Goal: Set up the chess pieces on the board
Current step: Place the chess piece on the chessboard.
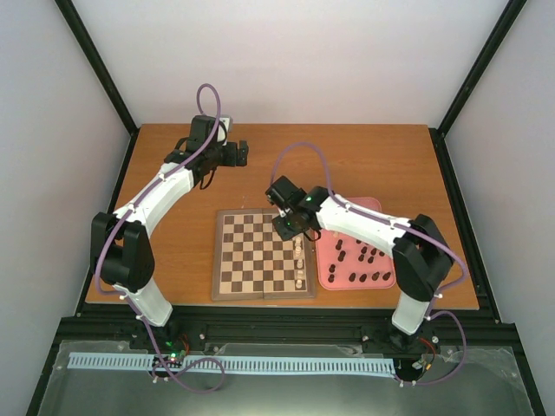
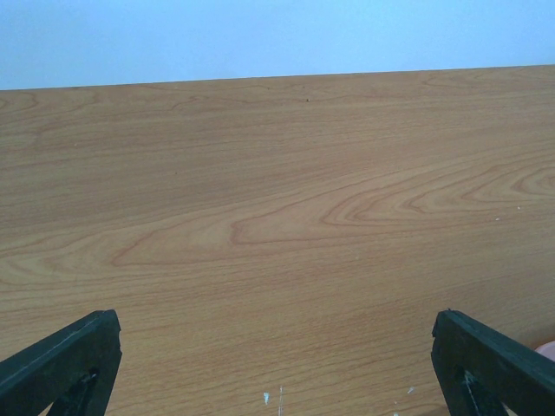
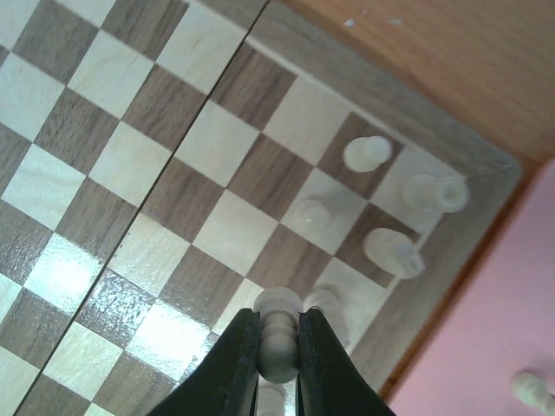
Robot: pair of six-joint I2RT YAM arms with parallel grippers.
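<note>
- The right gripper is pinched narrow on a cream piece. The fingers hide the piece's lower body, so its kind cannot be told.
- It hangs over the board near the board's 3 o'clock edge. A second cream man is half hidden just behind the fingers.
- Four more cream chessmen stand or lie blurred in the corner squares; which are toppled is unclear.
- The pink tray, at 3 o'clock of the board, holds dark chessmen; the right arm covers its far part.
- The left gripper has its jaws wide and holds nothing. Only the fingertips show, over bare table at 11 o'clock of the board.
</note>
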